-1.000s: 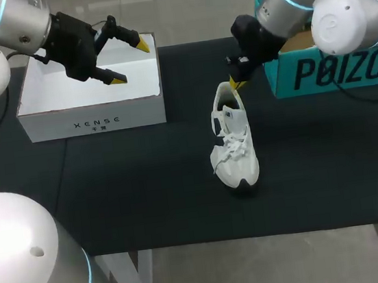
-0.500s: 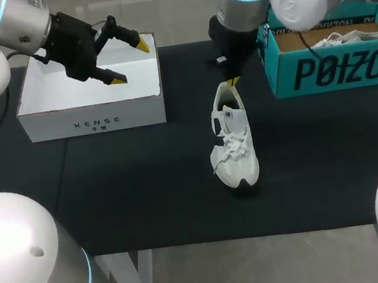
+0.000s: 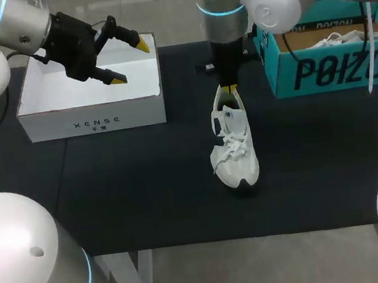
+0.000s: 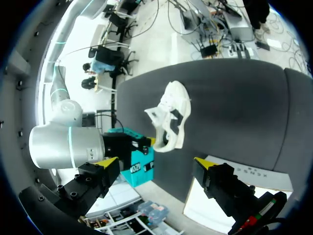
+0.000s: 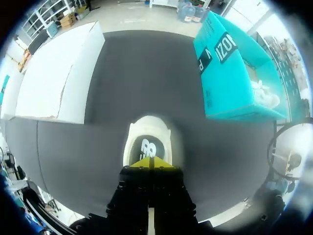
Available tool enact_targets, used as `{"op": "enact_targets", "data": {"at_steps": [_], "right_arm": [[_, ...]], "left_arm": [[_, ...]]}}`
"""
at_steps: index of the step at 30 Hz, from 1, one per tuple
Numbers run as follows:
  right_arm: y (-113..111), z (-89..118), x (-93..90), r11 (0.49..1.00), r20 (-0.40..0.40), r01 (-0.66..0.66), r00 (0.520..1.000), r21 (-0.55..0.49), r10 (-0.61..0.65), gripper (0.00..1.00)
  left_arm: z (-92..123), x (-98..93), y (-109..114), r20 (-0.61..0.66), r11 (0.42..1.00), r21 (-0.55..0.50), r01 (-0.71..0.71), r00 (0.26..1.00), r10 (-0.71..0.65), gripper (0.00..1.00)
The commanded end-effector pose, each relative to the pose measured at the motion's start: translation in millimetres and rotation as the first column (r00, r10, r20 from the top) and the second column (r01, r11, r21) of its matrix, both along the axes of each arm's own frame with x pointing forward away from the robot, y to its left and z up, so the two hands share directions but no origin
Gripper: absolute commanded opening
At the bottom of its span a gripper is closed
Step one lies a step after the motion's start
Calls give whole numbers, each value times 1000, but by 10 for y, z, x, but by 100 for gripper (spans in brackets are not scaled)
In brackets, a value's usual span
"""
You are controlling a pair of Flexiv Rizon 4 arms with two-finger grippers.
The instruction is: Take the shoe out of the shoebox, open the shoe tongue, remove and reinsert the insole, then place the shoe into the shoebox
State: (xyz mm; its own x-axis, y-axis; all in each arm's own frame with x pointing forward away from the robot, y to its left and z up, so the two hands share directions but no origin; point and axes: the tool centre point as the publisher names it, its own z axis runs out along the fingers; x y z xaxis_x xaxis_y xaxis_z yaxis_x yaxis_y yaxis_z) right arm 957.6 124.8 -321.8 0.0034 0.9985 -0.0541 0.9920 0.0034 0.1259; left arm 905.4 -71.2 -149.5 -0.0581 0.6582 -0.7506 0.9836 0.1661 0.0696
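In the upper left, the left fingers [image 3: 141, 44] hang wide apart over the open white shoebox [image 3: 93, 115]. In the middle, the white shoe [image 3: 234, 146] lies on the black surface [image 3: 132, 183]. The right fingers [image 5: 139, 164] are pressed together at its heel. A teal shoebox [image 3: 332, 69] sits at the upper right.

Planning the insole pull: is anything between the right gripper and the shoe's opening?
Nothing visible. The right gripper, shut, sits right above the heel opening of the white shoe, with the insole exposed just ahead of its tips. The teal box and the white box stand off to either side.
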Motion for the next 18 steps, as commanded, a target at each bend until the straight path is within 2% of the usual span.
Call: {"op": "enact_targets", "data": {"at_steps": [1,6,10,13,18], "right_arm": [[52,-242,40,996,20,69,997,-49,-69,0],[29,-433,66,986,29,101,995,-131,-98,0],[2,-618,89,985,12,109,994,-134,-108,0],[11,-680,81,981,9,97,995,-170,-97,0],[-25,-858,71,982,-19,87,996,-166,-91,0]], "left_arm": [[0,-2,-1,1,1000,3,-1,1000,1,100],[0,-2,-1,1,1000,3,-1,1000,1,100],[0,-2,-1,1,1000,3,-1,1000,1,100],[0,-2,-1,1,1000,3,-1,1000,1,100],[0,-2,-1,1,1000,3,-1,1000,1,100]]}}
